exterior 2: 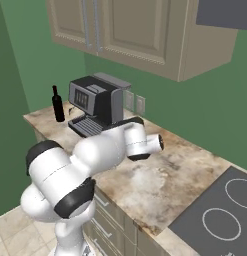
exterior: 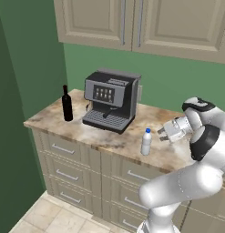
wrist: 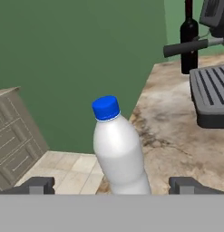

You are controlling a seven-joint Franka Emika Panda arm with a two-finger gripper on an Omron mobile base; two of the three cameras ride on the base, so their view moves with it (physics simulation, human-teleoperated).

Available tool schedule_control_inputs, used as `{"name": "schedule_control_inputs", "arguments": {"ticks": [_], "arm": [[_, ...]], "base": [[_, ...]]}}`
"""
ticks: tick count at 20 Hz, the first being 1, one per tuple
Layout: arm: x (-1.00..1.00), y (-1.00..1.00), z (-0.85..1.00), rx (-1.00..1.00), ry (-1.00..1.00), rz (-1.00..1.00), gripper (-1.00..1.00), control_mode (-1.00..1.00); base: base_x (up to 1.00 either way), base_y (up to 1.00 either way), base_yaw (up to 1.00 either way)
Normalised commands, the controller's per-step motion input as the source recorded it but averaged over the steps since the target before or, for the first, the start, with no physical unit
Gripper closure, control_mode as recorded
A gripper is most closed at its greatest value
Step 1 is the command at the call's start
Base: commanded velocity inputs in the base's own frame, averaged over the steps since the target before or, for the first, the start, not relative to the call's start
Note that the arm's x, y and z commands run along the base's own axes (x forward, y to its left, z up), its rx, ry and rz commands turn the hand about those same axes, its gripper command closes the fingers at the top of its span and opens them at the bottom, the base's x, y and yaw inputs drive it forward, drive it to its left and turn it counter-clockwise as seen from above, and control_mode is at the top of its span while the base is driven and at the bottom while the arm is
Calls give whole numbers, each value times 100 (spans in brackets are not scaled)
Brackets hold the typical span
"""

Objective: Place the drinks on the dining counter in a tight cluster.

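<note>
Gripper: hovering (wrist: pixel 111 186) spread wide, a fingertip (wrist: pixel 36 186) either side of the clear-white bottle, nothing grasped.
Clear-white bottle (exterior: pixel 146 142): upright, blue cap, near front edge of marbled counter (exterior: pixel 127 141), right of coffee machine (exterior: pixel 109 99).
Black wine bottle (exterior: pixel 67 104): upright, far left of counter, left of machine.

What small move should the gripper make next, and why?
Probably ease forward and close on the white bottle. The gripper is open, and in the hand view the bottle stands upright between its two fingertips, near the counter edge, not yet held.
</note>
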Motion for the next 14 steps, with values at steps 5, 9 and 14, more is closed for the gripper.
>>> {"name": "schedule_control_inputs", "arguments": {"ticks": [5,9,14], "arm": [[-8,11,0,1,0,8,-100,-100],[0,14,-10,0,0,2,-100,-100],[7,16,-18,0,0,0,-100,-100]], "base": [[0,0,0],[0,0,0],[0,0,0]]}}
